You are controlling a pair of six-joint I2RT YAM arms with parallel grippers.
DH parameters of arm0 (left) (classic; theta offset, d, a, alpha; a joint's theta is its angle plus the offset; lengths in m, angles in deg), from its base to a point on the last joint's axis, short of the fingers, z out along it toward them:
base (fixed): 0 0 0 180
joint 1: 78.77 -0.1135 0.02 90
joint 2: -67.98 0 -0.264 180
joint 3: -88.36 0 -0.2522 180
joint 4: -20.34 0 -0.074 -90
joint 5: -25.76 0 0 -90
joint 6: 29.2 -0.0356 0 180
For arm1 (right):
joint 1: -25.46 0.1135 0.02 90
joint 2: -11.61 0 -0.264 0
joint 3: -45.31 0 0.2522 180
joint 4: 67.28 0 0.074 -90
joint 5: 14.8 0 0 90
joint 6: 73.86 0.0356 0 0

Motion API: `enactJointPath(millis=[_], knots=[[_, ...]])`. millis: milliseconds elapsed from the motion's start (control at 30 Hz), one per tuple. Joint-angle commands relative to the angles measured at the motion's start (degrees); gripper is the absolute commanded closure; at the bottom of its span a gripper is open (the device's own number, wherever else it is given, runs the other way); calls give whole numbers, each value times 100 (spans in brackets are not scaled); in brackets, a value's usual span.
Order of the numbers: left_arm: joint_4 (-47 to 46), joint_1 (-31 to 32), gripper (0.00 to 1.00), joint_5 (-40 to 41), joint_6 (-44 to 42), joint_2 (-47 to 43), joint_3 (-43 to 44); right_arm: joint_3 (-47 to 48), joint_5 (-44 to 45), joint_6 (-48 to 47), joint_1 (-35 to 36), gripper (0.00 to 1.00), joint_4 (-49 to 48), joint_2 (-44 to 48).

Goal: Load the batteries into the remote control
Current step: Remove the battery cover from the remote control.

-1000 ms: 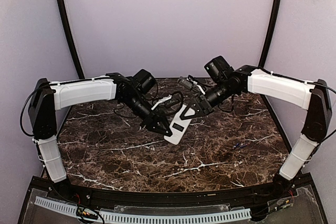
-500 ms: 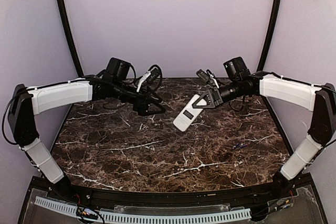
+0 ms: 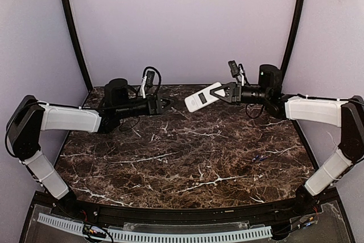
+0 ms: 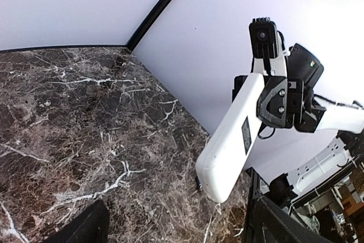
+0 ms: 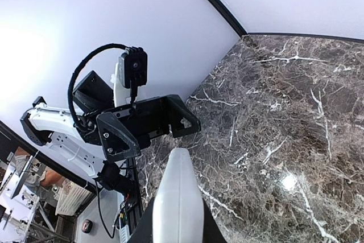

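The right tool (image 3: 224,91) is pinching the remote control (image 3: 202,98) by one end, holding it out above the table (image 3: 170,169) toward the left tool (image 3: 166,104), which is gaping wide and empty, so the long body is probably risking swivelling or slipping loose, while the batteries (image 3: 259,157) are lying far from both.

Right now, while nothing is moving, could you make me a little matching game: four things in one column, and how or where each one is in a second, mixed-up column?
Things:
1. left tool
2. right tool
3. remote control
4. batteries

States:
A. lying on the marble table, towards its right side
B. closed on a white thing
C. held up in the air, white back showing
D. open, holding nothing

Pairs: 1-D, 2-B, 3-C, 4-A
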Motion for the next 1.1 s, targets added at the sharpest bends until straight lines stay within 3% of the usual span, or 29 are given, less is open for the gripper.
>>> enactJointPath(millis=[0, 633, 1067], knots=[[-1018, 57, 13, 162, 775, 21, -60, -230, 262, 721, 24, 100, -1375, -127], [-1261, 415, 42, -92, 1013, 680, 470, -117, 273, 842, 308, 100, -1570, -334], [-1160, 365, 84, -201, 864, 666, 367, -97, 127, 882, 285, 100, -1592, -213]])
